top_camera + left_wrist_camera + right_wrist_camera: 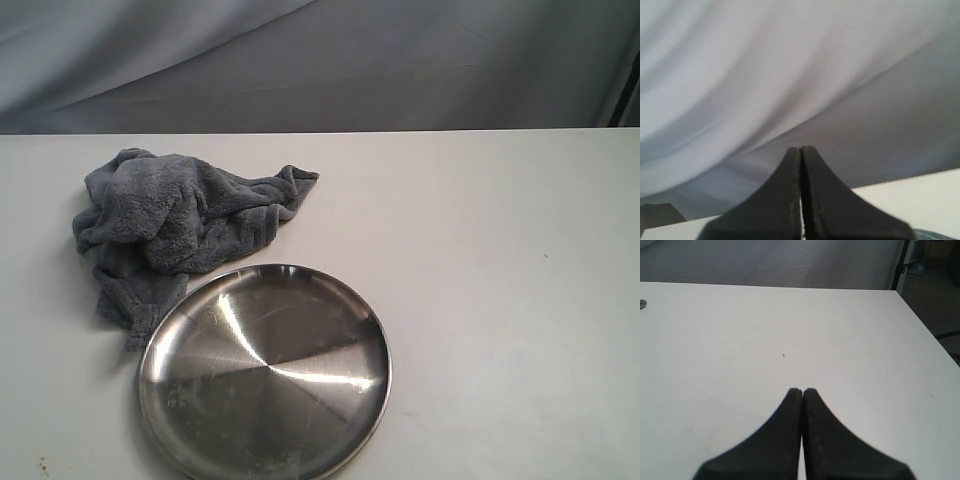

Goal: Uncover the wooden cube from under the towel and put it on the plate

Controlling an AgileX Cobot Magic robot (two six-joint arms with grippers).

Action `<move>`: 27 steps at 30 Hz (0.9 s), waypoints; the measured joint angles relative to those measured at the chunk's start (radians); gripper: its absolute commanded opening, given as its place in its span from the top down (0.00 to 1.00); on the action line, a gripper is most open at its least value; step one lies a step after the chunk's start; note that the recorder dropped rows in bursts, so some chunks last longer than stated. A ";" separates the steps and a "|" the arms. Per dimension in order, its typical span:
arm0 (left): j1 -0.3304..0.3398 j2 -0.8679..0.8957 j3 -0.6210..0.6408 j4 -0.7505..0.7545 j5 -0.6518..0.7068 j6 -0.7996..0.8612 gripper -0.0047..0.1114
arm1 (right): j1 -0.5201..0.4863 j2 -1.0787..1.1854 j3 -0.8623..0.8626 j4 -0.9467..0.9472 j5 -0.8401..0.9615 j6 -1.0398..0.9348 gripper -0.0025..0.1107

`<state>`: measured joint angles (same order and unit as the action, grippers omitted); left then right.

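Note:
A crumpled grey-blue towel (175,225) lies in a heap at the left of the white table (480,260). Its front edge touches the rim of the round steel plate (265,375), which is bare. The wooden cube is hidden; no part of it shows. Neither arm appears in the exterior view. My left gripper (801,149) is shut with nothing between its black fingers, and it faces the grey backdrop above the table's edge. My right gripper (802,390) is shut too, empty, hovering over bare table top.
A grey cloth backdrop (320,60) hangs behind the table. The table's right edge (925,330) shows in the right wrist view, with a dark stand (904,262) beyond it. A small grey-blue bit (642,303) sits at that view's border.

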<state>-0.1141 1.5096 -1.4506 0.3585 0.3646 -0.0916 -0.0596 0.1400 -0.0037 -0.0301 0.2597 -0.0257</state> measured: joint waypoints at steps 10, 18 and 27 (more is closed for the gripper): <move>-0.074 0.170 -0.157 -0.232 0.340 0.167 0.96 | 0.000 0.000 0.000 0.000 0.000 0.000 0.98; -0.074 0.270 -0.163 -0.229 0.476 0.194 0.96 | 0.000 0.000 0.000 0.000 0.000 0.000 0.98; -0.074 0.312 -0.167 -0.286 0.678 0.307 0.96 | 0.000 0.000 0.000 0.000 0.000 0.000 0.98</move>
<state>-0.1879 1.8221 -1.6179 0.0721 1.0425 0.2151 -0.0596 0.1400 -0.0037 -0.0301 0.2597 -0.0257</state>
